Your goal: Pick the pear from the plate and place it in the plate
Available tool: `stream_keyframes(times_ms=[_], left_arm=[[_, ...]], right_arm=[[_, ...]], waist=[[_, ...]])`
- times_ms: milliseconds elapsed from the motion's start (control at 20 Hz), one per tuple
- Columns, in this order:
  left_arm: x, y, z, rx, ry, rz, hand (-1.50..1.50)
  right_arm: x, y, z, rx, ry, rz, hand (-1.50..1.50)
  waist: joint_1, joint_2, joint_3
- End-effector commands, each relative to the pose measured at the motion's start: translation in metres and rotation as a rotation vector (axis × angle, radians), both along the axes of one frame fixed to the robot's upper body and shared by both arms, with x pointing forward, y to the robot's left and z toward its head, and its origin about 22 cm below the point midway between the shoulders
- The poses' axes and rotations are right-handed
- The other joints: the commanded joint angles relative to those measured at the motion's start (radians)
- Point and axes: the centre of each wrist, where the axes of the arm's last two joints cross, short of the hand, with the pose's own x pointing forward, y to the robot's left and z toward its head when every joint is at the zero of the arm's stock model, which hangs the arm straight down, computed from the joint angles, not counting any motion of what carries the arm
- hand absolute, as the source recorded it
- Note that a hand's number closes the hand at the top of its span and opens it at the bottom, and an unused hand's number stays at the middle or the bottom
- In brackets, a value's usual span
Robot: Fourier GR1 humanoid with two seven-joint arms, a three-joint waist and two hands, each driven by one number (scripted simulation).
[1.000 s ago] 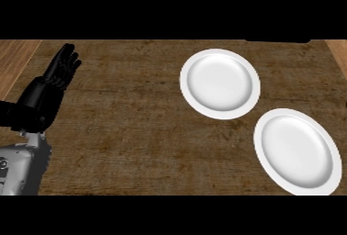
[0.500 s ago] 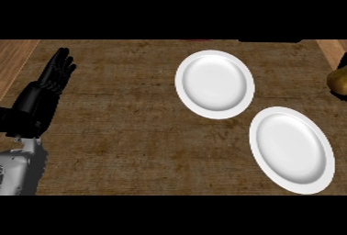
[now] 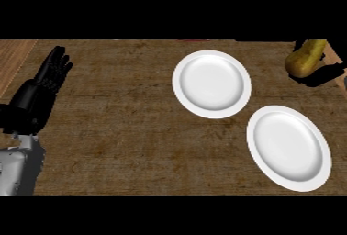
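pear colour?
Yellow-brown, darker toward the lower part. The pear shows only in the head view, at the right edge, held by the right robot hand.

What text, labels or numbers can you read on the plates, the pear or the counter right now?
None: no words, brands, numbers or signs are readable in the head view.
Upper plate: plain white, no marking.
Lower plate: plain white, no marking.
Pear: yellow-brown skin, no sticker, held in the right hand at the right edge.
Counter: wood grain only.
Left hand: black, open, resting at the left, no lettering.
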Motion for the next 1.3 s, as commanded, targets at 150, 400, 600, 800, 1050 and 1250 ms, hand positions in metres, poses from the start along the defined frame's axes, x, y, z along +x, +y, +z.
stream_keyframes(times_ms=[150, 400, 600, 800, 1050, 1250], left_arm=[[0.000, 0.005, -0.009, -0.016, 0.009, -0.011, 0.00], [-0.003, -0.022, 0.014, -0.005, -0.003, -0.008, 0.00], [0.012, -0.017, 0.008, -0.007, -0.009, -0.019, 0.00], [-0.007, -0.010, 0.006, 0.011, 0.000, -0.029, 0.00], [-0.004, -0.019, 0.015, -0.003, -0.028, -0.044, 0.00], [0.004, -0.011, 0.000, 0.003, -0.020, -0.051, 0.00]], right_arm=[[0.023, 0.069, 0.009, 0.045, 0.084, 0.049, 1.50], [0.028, 0.133, -0.034, 0.029, 0.129, 0.040, 1.50], [0.036, 0.184, -0.040, -0.012, 0.110, 0.006, 1.50], [0.038, 0.176, -0.056, -0.076, 0.123, -0.001, 1.50], [0.031, 0.217, -0.087, -0.052, 0.209, -0.044, 1.50], [0.033, 0.229, -0.086, -0.009, 0.252, -0.080, -1.50]], waist=[[0.004, 0.002, 0.000], [0.011, 0.004, 0.001], [0.020, 0.012, 0.001], [0.028, 0.010, 0.001], [0.044, 0.015, 0.001], [0.050, 0.023, 0.001]])
